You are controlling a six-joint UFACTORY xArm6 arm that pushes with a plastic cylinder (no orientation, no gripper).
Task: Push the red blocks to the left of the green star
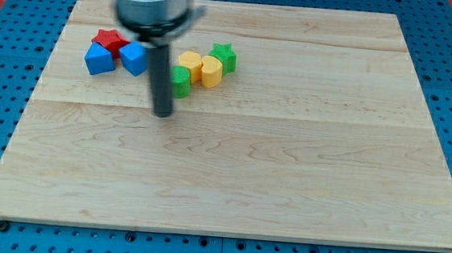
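Currently: tip clear of the blocks, red star already left of the green star

Inspection finds my tip (162,113) resting on the wooden surface (288,164), just below the cluster and touching no block. This tool is a bare rod, so it has nothing to part or clamp.

One red star (109,40) is visible at the cluster's left end, touching two blue blocks (99,59) (133,58). The green star (224,56) sits at the right end, beside two yellow blocks (190,62) (211,71). A green block (181,82) is partly hidden behind the rod.

Recommendation: approach any second red block from its right and push leftward, avoiding the green star. A second one shows.
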